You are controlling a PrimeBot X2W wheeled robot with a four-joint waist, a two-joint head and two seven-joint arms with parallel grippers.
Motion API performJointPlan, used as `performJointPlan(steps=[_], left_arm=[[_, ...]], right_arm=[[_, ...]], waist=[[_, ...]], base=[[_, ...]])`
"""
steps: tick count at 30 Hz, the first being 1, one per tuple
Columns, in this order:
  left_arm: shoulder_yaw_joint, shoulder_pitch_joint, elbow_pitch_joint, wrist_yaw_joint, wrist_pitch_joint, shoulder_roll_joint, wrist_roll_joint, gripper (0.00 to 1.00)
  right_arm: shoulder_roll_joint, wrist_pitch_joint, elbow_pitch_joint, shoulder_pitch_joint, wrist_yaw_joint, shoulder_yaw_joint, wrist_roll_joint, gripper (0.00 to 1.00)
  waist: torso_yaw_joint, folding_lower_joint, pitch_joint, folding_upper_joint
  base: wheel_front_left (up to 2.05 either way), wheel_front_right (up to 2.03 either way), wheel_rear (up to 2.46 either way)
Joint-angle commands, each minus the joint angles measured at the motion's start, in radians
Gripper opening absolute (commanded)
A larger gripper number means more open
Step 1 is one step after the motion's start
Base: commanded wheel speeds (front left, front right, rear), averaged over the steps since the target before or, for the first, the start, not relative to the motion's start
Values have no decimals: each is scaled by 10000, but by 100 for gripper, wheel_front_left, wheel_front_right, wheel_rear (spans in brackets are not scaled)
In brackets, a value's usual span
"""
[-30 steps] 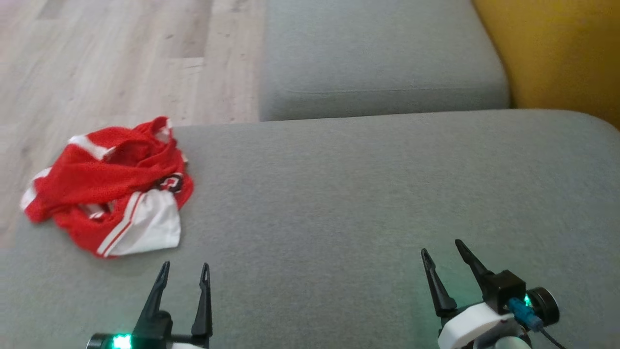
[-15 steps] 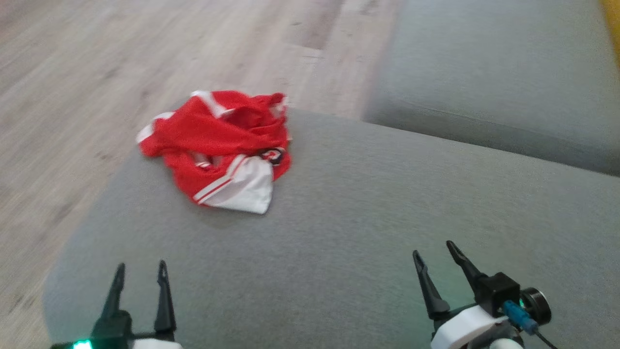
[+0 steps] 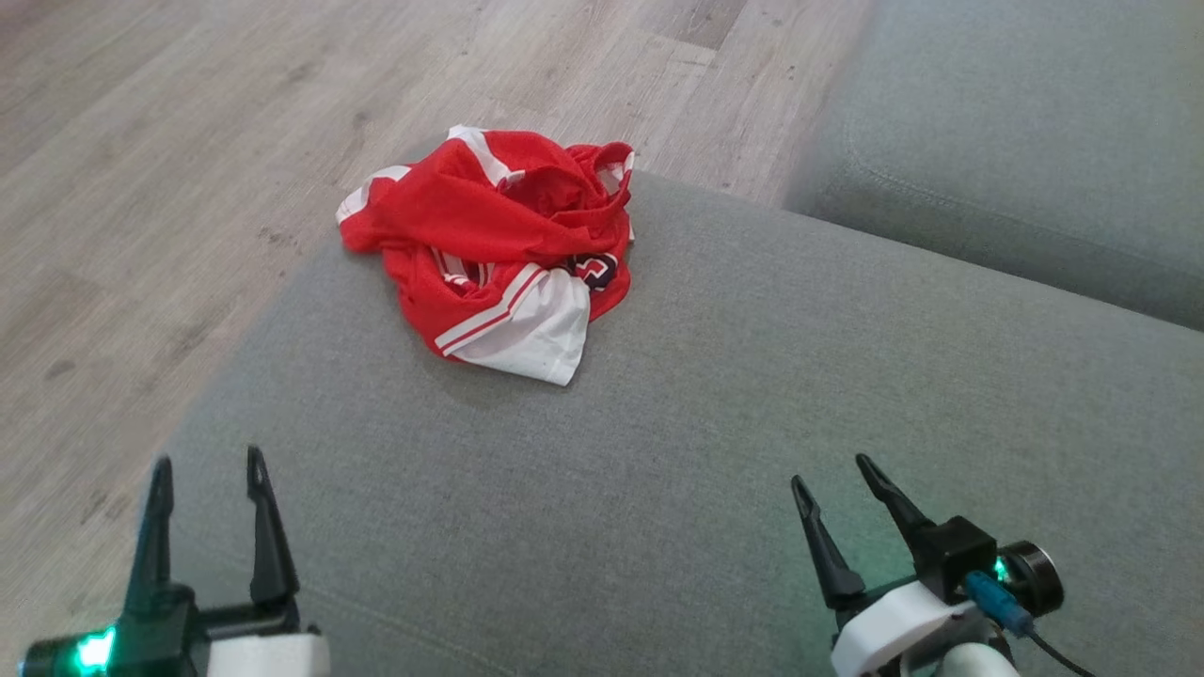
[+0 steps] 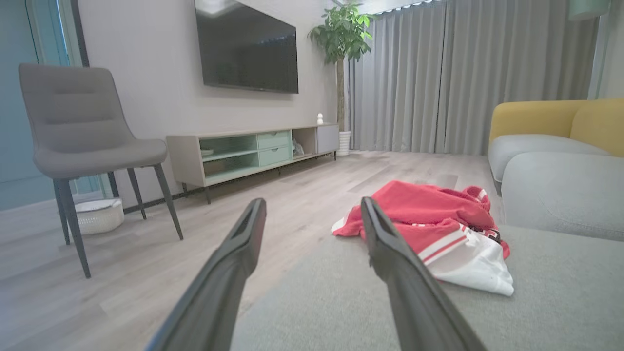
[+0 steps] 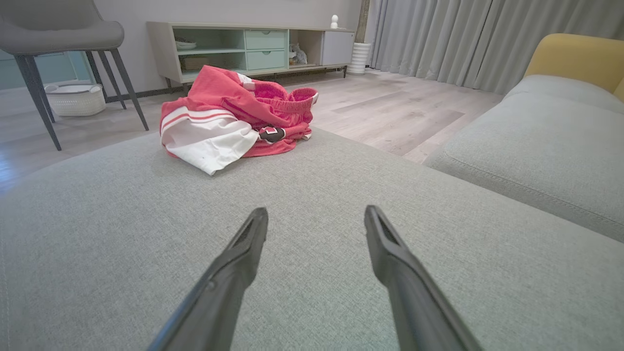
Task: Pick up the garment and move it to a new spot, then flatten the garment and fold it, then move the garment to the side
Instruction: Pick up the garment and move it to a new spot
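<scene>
The garment [image 3: 499, 244], red mesh with white panels and stripes, lies crumpled near the far left corner of the grey cushion [image 3: 715, 423]. It also lies ahead in the left wrist view as a red and white heap [image 4: 438, 234], and at upper left in the right wrist view [image 5: 234, 117]. My left gripper [image 3: 207, 465] hangs open at the lower left, over the cushion's near left edge, well short of the garment. My right gripper [image 3: 832, 475] is open at the lower right above bare cushion, with nothing between its fingers.
Wooden floor [image 3: 188, 141] surrounds the cushion on the left and far side. A second grey cushion [image 3: 1016, 150] lies at the upper right, with a yellow sofa back [image 4: 551, 119] behind. A grey chair [image 4: 83, 141], a white basket [image 4: 97, 214] and a TV cabinet [image 4: 253, 146] stand beyond.
The head camera has swung left, so the garment now sits near the picture's upper middle instead of the left edge. Both grippers stay open; the garment has not been touched.
</scene>
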Motion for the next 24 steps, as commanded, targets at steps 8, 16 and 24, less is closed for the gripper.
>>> performJointPlan(steps=[8, 16, 24], left_arm=[[309, -2238, -1558, -540, -95, 918, 252, 100], [-336, -6213, 141, -1816, 261, 2065, 87, 100], [-1742, -10192, 4028, -2226, 305, 2474, -13, 100]], right_arm=[[-74, -111, -360, -571, -7, -655, -967, 100], [-74, -111, -574, -1076, -7, -1257, -2391, 100], [-131, -111, -960, -1636, -7, -1775, -3437, 100]], waist=[[87, 0, 996, 0], [-339, 0, 2474, 0], [-997, 0, 3744, 0]], base=[[0, 0, 0], [0, 0, 0], [0, 0, 0]])
